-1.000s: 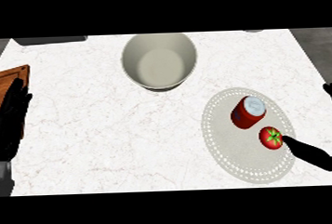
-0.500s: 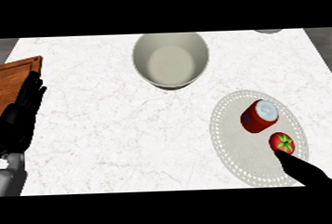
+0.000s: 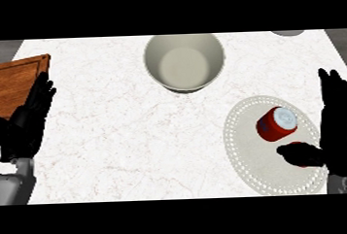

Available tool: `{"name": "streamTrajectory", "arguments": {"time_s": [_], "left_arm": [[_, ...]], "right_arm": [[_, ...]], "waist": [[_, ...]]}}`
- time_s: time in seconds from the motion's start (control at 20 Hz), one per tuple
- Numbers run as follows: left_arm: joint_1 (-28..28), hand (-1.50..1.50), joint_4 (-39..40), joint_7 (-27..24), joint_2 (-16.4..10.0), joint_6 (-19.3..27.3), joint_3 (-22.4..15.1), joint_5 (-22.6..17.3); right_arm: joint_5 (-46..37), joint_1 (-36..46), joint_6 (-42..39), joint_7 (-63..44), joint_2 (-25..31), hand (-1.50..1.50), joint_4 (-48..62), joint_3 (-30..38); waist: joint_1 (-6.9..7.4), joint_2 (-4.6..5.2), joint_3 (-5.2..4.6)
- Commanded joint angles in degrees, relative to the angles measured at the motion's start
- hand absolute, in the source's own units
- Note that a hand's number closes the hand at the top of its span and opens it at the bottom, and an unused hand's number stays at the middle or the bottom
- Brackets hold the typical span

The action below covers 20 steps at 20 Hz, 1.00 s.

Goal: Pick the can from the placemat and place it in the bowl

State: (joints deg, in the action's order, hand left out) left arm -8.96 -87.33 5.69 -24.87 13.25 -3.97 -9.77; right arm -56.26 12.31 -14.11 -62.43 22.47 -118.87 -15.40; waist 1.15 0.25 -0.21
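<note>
can (image 3: 276, 125) on placemat (image 3: 248, 153) | right hand (image 3: 341, 132) just beside it, fingers straight, thumb apart, holding nothing | bowl (image 3: 183, 60) well apart | left hand (image 3: 26, 124) relaxed, fingers straight, at left edge

Left hand (image 3: 27, 125): at left edge, fingers straight, pointing up, resting.
Right hand (image 3: 339, 127): at right edge, fingers straight and upright, thumb extended inward.
</note>
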Motion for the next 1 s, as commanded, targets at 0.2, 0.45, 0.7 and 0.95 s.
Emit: {"name": "streamTrajectory", "arguments": {"time_s": [0.2,0.45,0.7,0.95], "left_arm": [[0.35,0.00,0.46,-0.59,0.21,-0.16,0.89,0.56],[0.30,0.00,-0.60,0.68,0.58,-0.23,0.09,0.93],[-1.70,0.00,1.64,0.19,1.56,0.38,0.75,1.52],[-1.21,0.00,0.01,2.40,0.27,-0.32,2.08,1.61]], "right_arm": [[10.24,7.80,-15.34,-8.61,-5.69,-1.50,10.53,5.11],[12.86,10.14,-20.27,-9.11,-5.92,-1.50,19.46,7.36],[13.44,9.78,-21.00,-8.39,-7.59,-1.50,24.52,9.20],[6.29,12.19,-19.88,-6.22,-7.59,-1.50,26.39,5.43]], "waist": [[-0.28,-0.20,0.10],[0.02,-0.12,0.06],[-1.09,-0.10,0.11],[-0.88,-0.26,0.18]]}}
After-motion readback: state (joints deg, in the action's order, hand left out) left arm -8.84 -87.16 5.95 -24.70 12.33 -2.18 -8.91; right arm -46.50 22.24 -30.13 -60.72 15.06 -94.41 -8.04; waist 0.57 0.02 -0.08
